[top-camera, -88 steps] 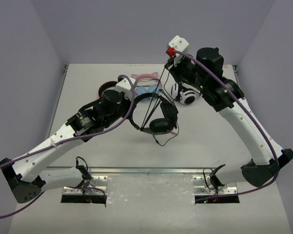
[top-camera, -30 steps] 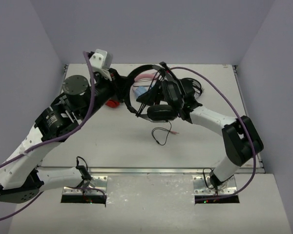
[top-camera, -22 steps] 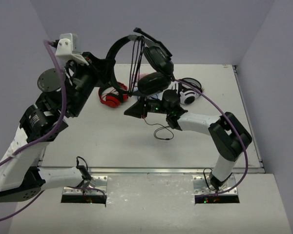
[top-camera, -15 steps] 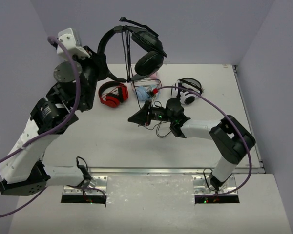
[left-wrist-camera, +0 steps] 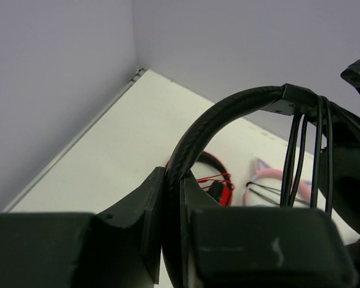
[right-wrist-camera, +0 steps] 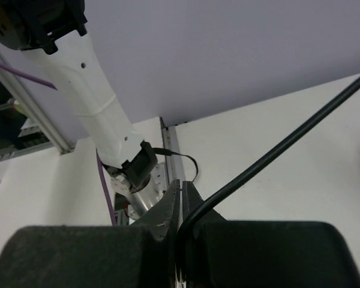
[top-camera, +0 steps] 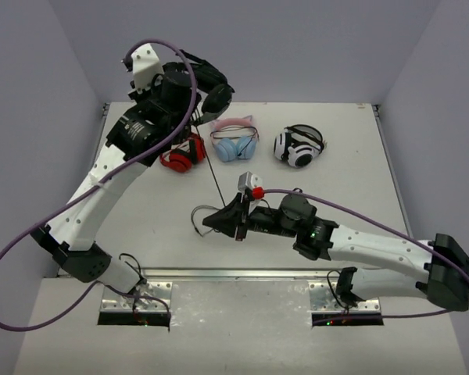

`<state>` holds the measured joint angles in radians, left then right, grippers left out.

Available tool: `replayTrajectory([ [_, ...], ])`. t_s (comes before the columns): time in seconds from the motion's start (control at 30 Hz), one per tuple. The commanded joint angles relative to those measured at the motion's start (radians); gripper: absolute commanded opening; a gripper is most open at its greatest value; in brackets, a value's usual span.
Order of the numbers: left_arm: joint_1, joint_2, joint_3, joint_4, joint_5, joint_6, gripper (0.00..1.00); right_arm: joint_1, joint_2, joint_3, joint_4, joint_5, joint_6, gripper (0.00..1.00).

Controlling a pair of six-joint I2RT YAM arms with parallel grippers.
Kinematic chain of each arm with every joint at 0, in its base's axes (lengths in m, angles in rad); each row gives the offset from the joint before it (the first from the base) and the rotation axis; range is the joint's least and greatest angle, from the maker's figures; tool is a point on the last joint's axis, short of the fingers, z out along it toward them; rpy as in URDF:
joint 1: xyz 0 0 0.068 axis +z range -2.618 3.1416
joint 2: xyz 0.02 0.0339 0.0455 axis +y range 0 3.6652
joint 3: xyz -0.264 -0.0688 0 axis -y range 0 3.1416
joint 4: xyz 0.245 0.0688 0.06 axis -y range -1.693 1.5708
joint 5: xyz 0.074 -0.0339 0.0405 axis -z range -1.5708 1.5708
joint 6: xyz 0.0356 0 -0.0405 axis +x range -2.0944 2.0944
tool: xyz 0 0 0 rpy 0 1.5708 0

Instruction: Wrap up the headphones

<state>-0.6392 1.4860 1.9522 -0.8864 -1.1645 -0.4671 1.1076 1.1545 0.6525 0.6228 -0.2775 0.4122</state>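
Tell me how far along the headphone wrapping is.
Partly done. A few turns of cable already cross the headband. In hand: the left gripper clamps the headphones up off the table, and the right gripper pinches the cable's straight loose run. Left: winding that remaining length on.

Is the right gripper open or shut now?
Shut. The right gripper pinches the black cable; its fingers nearly touch in the wrist view.
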Motion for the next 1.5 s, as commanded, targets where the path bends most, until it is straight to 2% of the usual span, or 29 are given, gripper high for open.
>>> replayTrajectory([
  [0.0,0.061,-0.055,-0.094,0.148,-0.018,-0.059,0.0,0.055,-0.061,0.103,-0.315,0.116,-0.165,0.01],
  [0.1,0.073,-0.056,-0.215,0.172,-0.049,-0.057,0.0,0.084,-0.065,0.215,-0.453,0.132,-0.222,0.01],
  [0.27,0.073,-0.03,-0.289,0.129,-0.051,-0.104,0.0,0.089,-0.007,0.453,-0.684,0.173,-0.332,0.01],
  [0.33,0.073,-0.047,-0.36,0.165,0.011,-0.052,0.0,0.086,0.023,0.578,-0.814,0.227,-0.387,0.01],
  [0.37,0.073,-0.074,-0.428,0.272,0.108,0.014,0.0,0.086,0.057,0.614,-0.856,0.254,-0.457,0.01],
  [0.47,0.073,-0.128,-0.51,0.349,0.279,0.145,0.0,0.063,0.128,0.752,-0.994,0.38,-0.586,0.01],
  [0.6,0.073,-0.217,-0.654,0.389,0.371,0.212,0.0,-0.076,0.184,0.883,-1.144,0.428,-0.699,0.01],
  [0.73,0.073,-0.355,-0.774,0.446,0.497,0.272,0.0,-0.146,0.171,0.882,-1.125,0.489,-0.791,0.01],
  [0.77,0.073,-0.386,-0.849,0.513,0.588,0.294,0.0,-0.149,0.174,0.885,-1.102,0.551,-0.838,0.01],
  [0.87,0.069,-0.484,-0.915,0.573,0.745,0.344,0.01,-0.166,0.209,0.946,-1.1,0.639,-0.895,0.02],
  [1.03,-0.006,-0.549,-0.937,0.581,0.815,0.39,0.0,-0.227,0.261,0.992,-1.003,0.754,-0.978,0.06],
  [1.17,-0.072,-0.59,-0.958,0.584,0.851,0.423,0.0,-0.307,0.306,1.013,-0.916,0.775,-0.981,0.08],
  [1.3,-0.108,-0.613,-0.963,0.569,0.878,0.424,0.0,-0.348,0.352,1.108,-0.942,0.735,-0.909,0.09],
  [1.47,-0.109,-0.636,-0.961,0.563,0.893,0.424,0.0,-0.388,0.382,1.141,-0.939,0.687,-0.876,0.14],
])
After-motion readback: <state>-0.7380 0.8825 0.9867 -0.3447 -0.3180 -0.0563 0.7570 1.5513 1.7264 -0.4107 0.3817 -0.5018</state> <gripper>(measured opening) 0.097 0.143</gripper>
